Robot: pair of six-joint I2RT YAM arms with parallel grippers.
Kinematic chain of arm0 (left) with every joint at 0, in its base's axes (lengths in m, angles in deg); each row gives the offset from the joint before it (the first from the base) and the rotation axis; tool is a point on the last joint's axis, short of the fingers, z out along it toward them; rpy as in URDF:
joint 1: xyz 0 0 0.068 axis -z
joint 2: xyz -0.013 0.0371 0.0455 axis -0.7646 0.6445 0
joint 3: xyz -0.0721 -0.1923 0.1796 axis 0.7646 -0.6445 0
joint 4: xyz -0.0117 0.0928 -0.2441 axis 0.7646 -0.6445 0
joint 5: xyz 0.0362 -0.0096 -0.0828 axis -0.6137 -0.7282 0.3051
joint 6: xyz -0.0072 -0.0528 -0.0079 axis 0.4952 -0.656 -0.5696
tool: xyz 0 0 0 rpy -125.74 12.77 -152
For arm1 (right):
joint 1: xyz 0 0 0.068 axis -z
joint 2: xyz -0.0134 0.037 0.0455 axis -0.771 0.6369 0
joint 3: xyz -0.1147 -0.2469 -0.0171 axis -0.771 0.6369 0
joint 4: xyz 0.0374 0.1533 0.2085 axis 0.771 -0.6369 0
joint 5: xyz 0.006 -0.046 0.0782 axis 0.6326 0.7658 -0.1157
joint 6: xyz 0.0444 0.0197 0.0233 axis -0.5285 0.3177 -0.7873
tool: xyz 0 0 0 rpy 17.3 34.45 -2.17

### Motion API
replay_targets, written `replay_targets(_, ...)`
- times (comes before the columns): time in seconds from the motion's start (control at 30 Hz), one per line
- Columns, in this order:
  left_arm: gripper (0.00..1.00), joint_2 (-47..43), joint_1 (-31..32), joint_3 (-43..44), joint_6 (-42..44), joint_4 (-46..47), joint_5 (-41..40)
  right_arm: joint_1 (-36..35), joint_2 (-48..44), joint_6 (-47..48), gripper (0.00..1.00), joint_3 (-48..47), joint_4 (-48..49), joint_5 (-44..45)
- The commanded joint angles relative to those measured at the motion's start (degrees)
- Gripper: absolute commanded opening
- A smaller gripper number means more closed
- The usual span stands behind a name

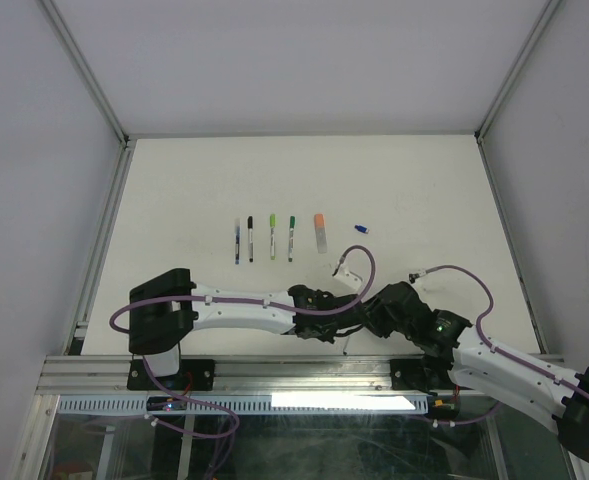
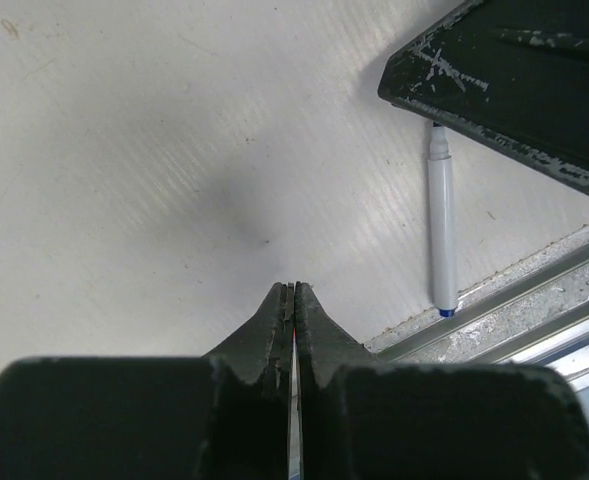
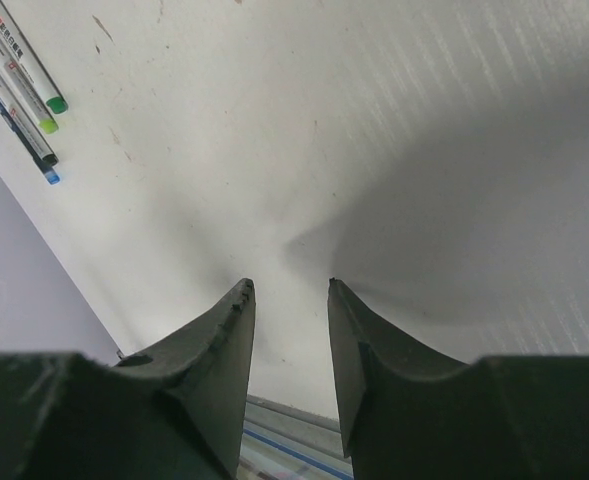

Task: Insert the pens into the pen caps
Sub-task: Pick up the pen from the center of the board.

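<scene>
**Both arms low at the near edge, one pen loose beneath them**

From above, the pens [image 1: 264, 238] lay in a tidy row at mid-table, an orange-capped marker [image 1: 320, 232] to their right and a lone blue cap [image 1: 362, 228] further right. The left arm [image 1: 239, 310] and right arm [image 1: 504, 365] were folded low, their wrists meeting near the front rail.

The left wrist camera showed the left gripper [image 2: 292, 288] pinched nearly shut, most likely on something thin. It pointed down at bare table. Just to its right lay a white-barrelled pen [image 2: 441, 235], its far end tucked under a scuffed black part of the other arm [image 2: 514, 70].

The right wrist camera showed the right gripper [image 3: 289, 290] about half open and empty, hovering over bare table.

That pen looked light, stiff and smooth, so apt to roll. I'd take it mid-barrel, leaving the tip free. The cap looked tiny and easily knocked.
</scene>
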Motion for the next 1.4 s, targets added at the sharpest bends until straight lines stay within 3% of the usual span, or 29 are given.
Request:
replay_targets(0.0,0.01,-3.87,-1.02,-0.66,-0.79,0.86,-1.97,-0.14,0.27,1.43,0.38,-2.08,0.21,1.39)
replay_targets(0.3,0.09,-13.16,-7.26,-6.1,-0.03,3.27,-1.74,-0.14,3.59,13.53,0.39,-14.45,-13.44,10.39)
replay_targets(0.43,0.11,-18.83,-12.24,-10.98,1.07,6.1,0.71,-0.19,8.92,19.72,0.39,-20.88,-18.94,10.46)
replay_targets(0.67,0.16,-29.56,-21.39,-19.76,3.58,10.9,6.27,-3.22,20.65,22.55,0.36,-30.49,-30.47,11.65)
replay_targets(0.8,0.16,-32.24,-23.35,-22.73,4.18,13.45,8.43,-7.73,26.44,20.91,0.36,-33.22,-35.4,11.42)
replay_targets(1.1,0.16,-34.92,-23.46,-26.51,3.96,16.09,10.59,-16.46,29.06,12.79,0.36,-28.45,-31.38,5.22)
replay_targets(1.37,0.16,-36.83,-23.51,-28.21,3.5,16.62,11.5,-18.48,34.32,11.55,0.34,-27.23,-27.69,3.3)
